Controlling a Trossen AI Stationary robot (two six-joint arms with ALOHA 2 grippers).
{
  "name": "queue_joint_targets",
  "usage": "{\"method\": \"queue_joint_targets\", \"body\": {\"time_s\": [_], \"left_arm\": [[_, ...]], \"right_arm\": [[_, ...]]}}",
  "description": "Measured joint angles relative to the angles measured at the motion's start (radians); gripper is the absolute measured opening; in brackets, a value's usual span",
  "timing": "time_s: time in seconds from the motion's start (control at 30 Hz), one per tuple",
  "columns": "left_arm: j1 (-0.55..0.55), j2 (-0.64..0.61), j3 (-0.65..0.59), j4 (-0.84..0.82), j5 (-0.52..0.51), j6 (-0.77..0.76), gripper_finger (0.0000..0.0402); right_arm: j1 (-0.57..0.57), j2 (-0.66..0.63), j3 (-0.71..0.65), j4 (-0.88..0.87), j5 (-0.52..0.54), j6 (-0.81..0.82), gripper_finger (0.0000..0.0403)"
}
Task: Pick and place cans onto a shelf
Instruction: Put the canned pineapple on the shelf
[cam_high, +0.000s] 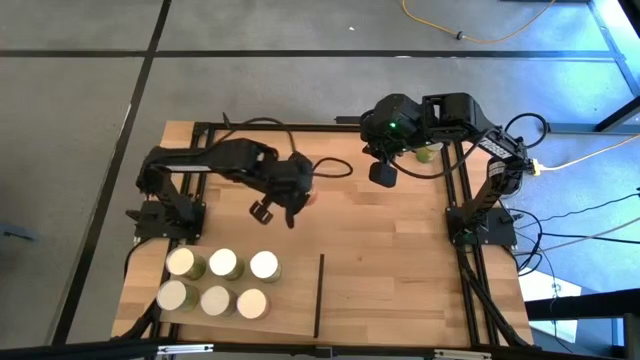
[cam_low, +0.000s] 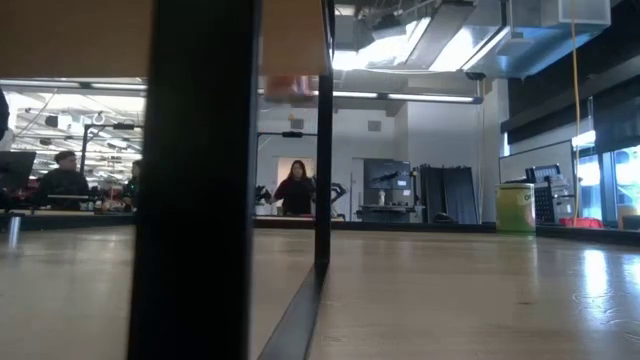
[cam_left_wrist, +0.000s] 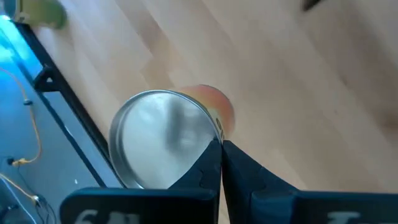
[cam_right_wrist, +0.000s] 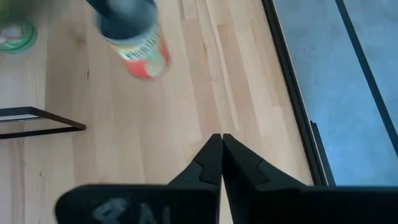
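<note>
Nearest, in the left wrist view: left tool (cam_left_wrist: 221, 146) pinched fully shut, tips meeting, only a can's thin rim between them. At those tips, centre of the frame, an orange can (cam_left_wrist: 165, 143) with a shiny round top and orange side, held up well above the desk (cam_left_wrist: 298, 81). Gripped by its rim.

Likely handling: rigid and light, with smooth, probably slippery sides and a round body prone to tipping or rolling if nudged. Best taken by the rim, one finger inside the can and the other outside.

Farther off, upper left of that frame, a green can (cam_left_wrist: 40, 12) near the desk's edge rail. Right tool (cam_right_wrist: 222, 135) likewise closed but empty, hanging over bare desk at upper right of the overhead frame.

Lower left of the overhead frame: six cans (cam_high: 222, 282) in two rows on the shelf (cam_high: 295, 300), its dark divider (cam_high: 320, 295) at the right edge.

Surface: pale striped wood, flat, matte, framed by black rails.

Beyond, in the low view: a bright workshop with ceiling lights, a standing person (cam_low: 297, 190) at centre, another seated (cam_low: 65, 175) at far left, a green can on the desk at right.
</note>
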Motion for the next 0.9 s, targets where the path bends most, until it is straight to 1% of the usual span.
{"method": "queue_joint_targets", "body": {"time_s": [0.07,0.17,0.4,0.6,0.77,0.9], "left_arm": [[-0.032,0.0,0.061,-0.043,-0.005,-0.016,0.0],[-0.083,-0.002,0.132,-0.058,-0.01,-0.04,0.0],[-0.223,-0.001,0.213,-0.09,0.005,-0.092,0.0],[-0.342,0.0,0.238,-0.077,0.084,-0.151,0.0],[-0.439,0.0,0.239,-0.016,0.086,-0.169,0.0],[-0.491,0.025,0.24,0.049,0.101,-0.169,0.0]], "right_arm": [[0.0,0.0,0.0,0.0,0.0,0.0,0.0014],[0.0,0.0,0.0,0.0,0.0,0.002,0.0014],[0.0,0.0,0.0,0.0,0.0,0.049,0.0014],[0.0,0.0,0.0,0.001,0.0,0.066,0.0014],[0.0,0.0,0.0,0.001,0.0,0.102,0.0014],[0.0,0.0,0.0,0.003,0.0,0.102,0.0014]]}}
